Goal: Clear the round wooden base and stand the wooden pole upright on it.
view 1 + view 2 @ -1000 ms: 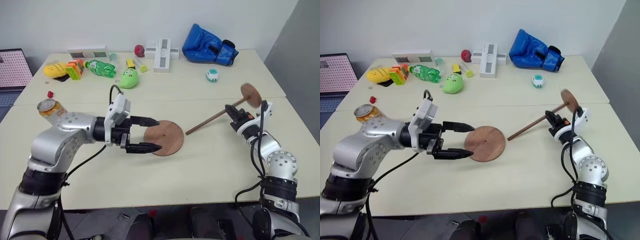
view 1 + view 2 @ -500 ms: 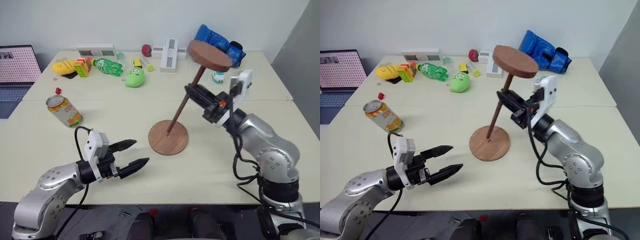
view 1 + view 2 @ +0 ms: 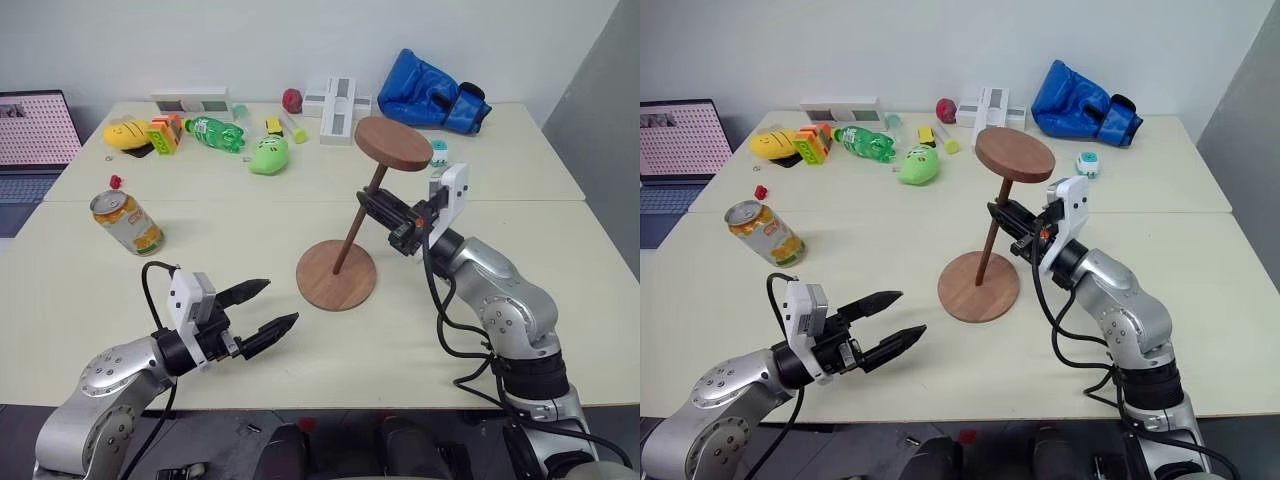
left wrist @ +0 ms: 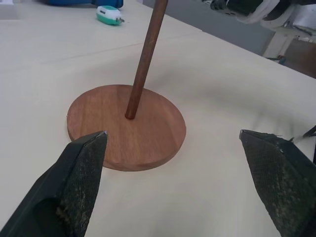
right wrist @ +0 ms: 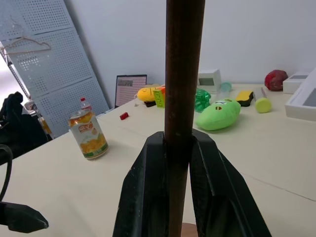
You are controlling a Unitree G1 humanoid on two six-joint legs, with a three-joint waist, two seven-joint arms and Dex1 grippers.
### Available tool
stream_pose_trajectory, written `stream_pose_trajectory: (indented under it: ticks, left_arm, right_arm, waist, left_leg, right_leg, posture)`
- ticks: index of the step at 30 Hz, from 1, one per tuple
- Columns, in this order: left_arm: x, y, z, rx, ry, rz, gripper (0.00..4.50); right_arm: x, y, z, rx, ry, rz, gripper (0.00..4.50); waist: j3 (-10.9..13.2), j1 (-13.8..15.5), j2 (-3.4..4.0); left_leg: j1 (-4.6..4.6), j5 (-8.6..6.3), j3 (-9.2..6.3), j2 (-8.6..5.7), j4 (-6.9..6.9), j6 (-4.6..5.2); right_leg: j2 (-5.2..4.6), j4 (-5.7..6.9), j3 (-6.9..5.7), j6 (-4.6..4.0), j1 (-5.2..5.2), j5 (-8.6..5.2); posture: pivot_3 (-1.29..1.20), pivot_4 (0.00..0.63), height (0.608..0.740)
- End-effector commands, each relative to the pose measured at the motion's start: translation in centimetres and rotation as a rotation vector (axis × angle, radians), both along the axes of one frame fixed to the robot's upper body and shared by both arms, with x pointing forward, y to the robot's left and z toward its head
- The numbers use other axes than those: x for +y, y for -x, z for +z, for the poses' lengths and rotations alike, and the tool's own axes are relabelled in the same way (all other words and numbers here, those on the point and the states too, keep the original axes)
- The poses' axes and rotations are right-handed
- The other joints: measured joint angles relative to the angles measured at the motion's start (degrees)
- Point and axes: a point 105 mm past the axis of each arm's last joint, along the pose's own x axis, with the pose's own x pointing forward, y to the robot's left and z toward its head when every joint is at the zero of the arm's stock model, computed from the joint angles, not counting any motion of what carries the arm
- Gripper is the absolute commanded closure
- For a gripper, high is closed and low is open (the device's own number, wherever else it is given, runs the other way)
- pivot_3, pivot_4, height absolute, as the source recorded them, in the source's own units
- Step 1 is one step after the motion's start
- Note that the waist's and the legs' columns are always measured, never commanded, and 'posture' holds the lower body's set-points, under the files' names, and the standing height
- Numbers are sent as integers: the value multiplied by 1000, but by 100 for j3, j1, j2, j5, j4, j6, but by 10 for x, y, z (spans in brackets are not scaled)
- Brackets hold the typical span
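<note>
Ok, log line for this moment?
right tool: shut on wooden pole | pole tip on round wooden base, leaning | left tool: open, empty

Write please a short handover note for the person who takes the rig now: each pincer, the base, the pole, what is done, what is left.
Right pincer: shut on the wooden pole, mid-rod.
Left pincer: open, holds nothing, low over the table near the front edge, apart from the base.
Round wooden base: flat on the table, cleared.
Pole: lower tip at the base's centre, disc end up, leaning.
Done: base clear, tip placed.
Left: bring the pole upright, release.
</note>
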Motion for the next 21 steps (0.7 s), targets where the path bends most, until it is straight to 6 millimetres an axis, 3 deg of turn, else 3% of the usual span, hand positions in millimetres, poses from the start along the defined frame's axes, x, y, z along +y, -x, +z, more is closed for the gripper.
stream_pose_trajectory:
  ticks: [1,7,11,16,21]
  left_arm:
    - [-2,-1,7,-50,-8,0,0]
    - [-1,-4,8,-65,-12,5,0]
    - [0,-5,9,-73,-18,8,0]
    - [-2,-3,8,-76,-12,6,0]
    - [-5,-3,7,-77,-5,7,0]
  right_arm:
    - [9,11,10,-110,49,43,4154]
    - [29,23,3,-203,198,117,4154]
    - [40,29,-13,-212,348,168,4154]
    - [43,16,-38,-84,393,126,4154]
    - [41,6,-51,-26,401,89,4154]
  waist:
    - [0,0,0]
    - [0,-2,0]
    - [-2,0,-3]
    - [-7,1,-8]
    - [-22,0,-18]
  left_leg:
    - [0,0,0,0,0,0]
    - [2,0,0,0,0,0]
    - [6,0,-2,0,0,0]
    - [15,0,-3,1,-1,0]
    - [27,0,-4,1,-2,0]
  right_leg:
    - [0,0,0,0,0,0]
    - [0,0,0,0,1,0]
    - [0,0,-1,0,3,0]
    - [0,0,-1,0,12,0]
    - [0,0,-2,0,23,0]
  posture:
    - [0,150,740]
    - [0,150,740]
    - [0,150,740]
    - [0,150,740]
    - [0,150,740]
